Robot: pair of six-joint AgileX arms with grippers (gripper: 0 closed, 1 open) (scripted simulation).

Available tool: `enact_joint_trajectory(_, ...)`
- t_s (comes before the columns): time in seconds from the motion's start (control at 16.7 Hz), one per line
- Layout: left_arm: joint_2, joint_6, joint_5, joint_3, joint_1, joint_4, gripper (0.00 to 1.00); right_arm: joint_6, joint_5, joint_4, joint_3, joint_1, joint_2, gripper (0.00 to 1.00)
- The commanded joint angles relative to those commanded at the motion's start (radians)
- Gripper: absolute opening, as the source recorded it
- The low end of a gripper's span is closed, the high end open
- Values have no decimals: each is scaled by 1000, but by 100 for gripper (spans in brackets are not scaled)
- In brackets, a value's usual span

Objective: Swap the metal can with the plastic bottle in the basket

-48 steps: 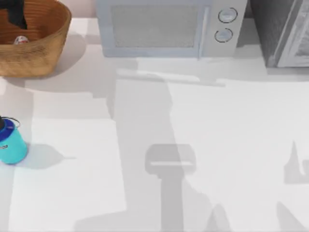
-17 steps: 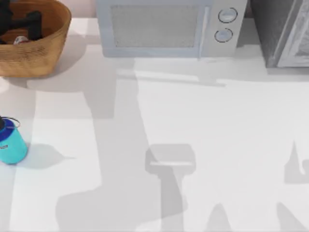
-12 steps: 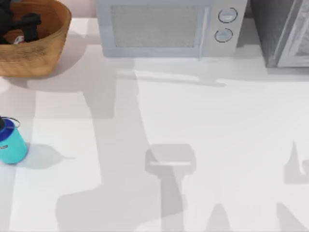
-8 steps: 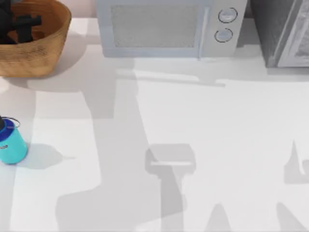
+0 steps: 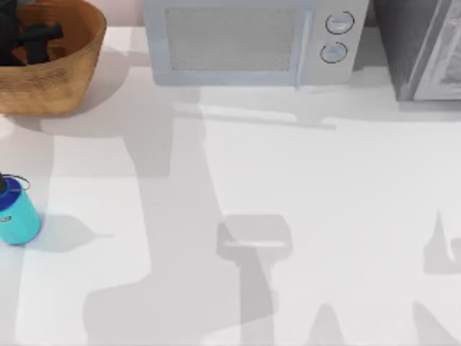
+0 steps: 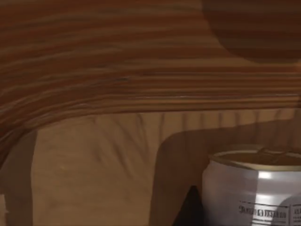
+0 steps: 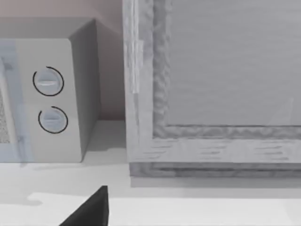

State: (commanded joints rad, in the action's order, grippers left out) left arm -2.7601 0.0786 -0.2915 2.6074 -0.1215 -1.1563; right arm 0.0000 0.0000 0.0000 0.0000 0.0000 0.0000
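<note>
The basket stands at the table's back left corner. My left gripper is down inside it, a dark shape over the spot where the metal can lies. In the left wrist view the metal can is close by, white with a dull gold top, against the basket's ribbed inner wall. The plastic bottle stands upright on the table at the left edge, well in front of the basket. A dark part of my right gripper shows in the right wrist view, facing the back right of the table.
A microwave sits along the back edge, with its two dials in the right wrist view. A grey framed cabinet stands at the back right. Arm shadows lie across the white table.
My left gripper has sunk lower into the basket and now covers the metal can, which showed beside it earlier. The bottle has not moved.
</note>
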Motion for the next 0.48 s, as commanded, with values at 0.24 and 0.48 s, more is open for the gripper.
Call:
enact_joint_trajectory(0.24, 42, -2, -6, 2, 7, -3, 0, 0, 0, 0, 0, 0, 0, 100)
enact_joint_trajectory(0.48, 79, -13, -4, -54, 9, 3, 0, 0, 0, 0, 0, 0, 0, 100)
